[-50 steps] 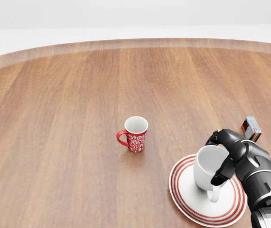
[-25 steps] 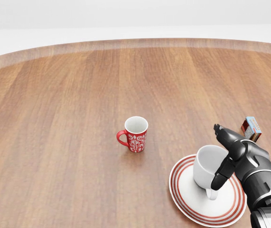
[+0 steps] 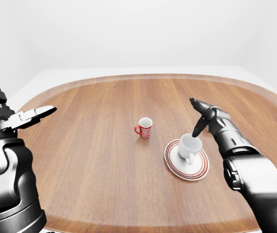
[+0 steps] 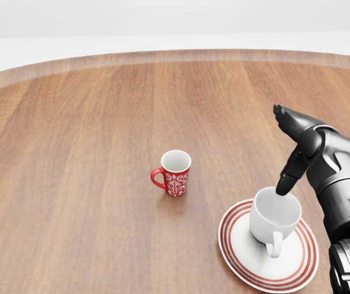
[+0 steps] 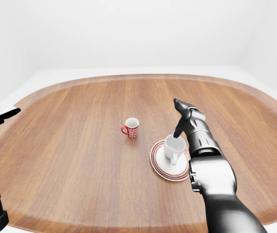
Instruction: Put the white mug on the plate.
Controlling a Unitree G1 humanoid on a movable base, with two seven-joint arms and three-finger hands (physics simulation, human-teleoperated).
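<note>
Two mugs sit on the wooden table (image 4: 70,153), and only the white mug (image 4: 274,218) matters to you. It now stands upright on the red-ringed plate (image 4: 239,260), handle turned toward the bottom of the head view, and nothing grips it. A second ago your right hand (image 4: 297,144) was wrapped round its side; half a second ago the fingers had begun to peel off; now they are spread wide and lifted above and to the right of the rim. One dark fingertip (image 4: 283,185) hangs just over the mug's far lip; whether it grazes the rim you cannot tell from these views, though the left-eye view suggests a small gap. The mug has only settled upright on the plate between those moments, so the release looks clean.

That means the placing itself appears done. What remains, as a judgement, is to draw the hand up and away without clipping the rim with that low finger, since a nudge could tip or slide the mug off the plate.

Your left hand (image 3: 29,116) is held out at the left of the left-eye view with its fingers extended and holding nothing, well apart from everything. Leave the red patterned mug (image 4: 173,172) where it stands, near the table's middle and clear of the plate.
</note>
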